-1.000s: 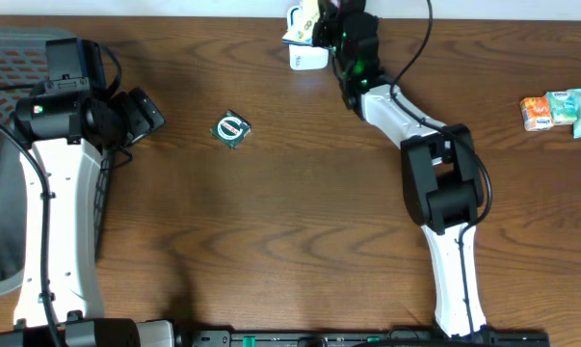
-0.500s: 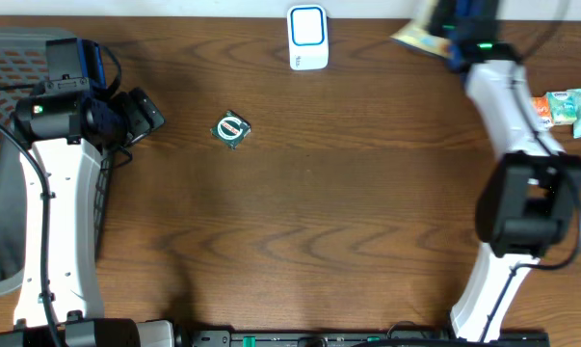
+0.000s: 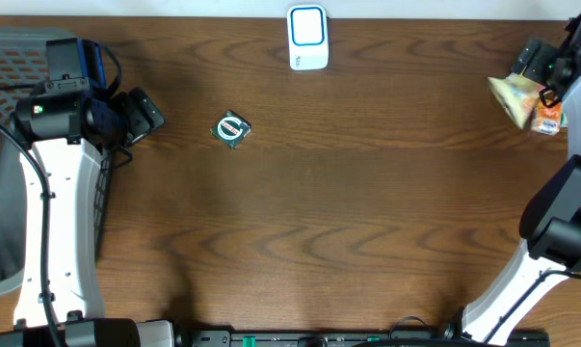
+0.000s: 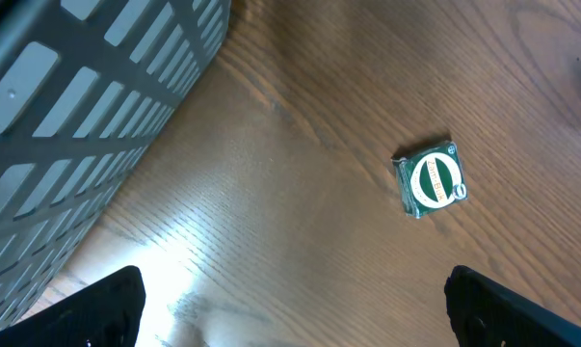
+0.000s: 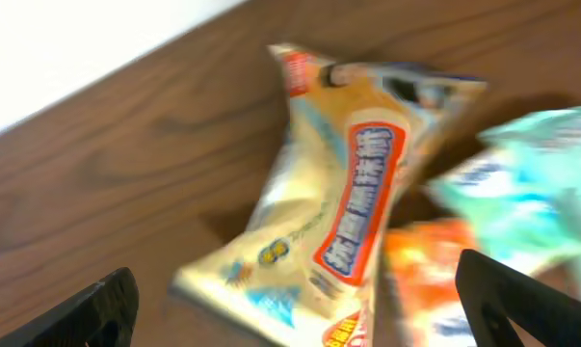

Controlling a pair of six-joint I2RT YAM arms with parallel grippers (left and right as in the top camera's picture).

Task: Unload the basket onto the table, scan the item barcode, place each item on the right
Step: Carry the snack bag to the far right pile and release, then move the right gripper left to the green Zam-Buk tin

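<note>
Left gripper point(image 4: 304, 310) is spread wide and empty, well left of the scanner point(image 3: 307, 39) and on its near side. A small green-labelled box point(image 3: 232, 129) sits on the table between the two. Right gripper point(image 5: 304, 306) is also wide apart and grips nothing. The yellow snack packet point(image 3: 512, 96) is just ahead of its fingers, blurred, far right of the scanner, against an orange packet point(image 3: 548, 120).

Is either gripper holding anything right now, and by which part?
Nothing is held. The right gripper stands open over the yellow snack packet, its fingers clear of it; the left gripper is open and empty.
</note>
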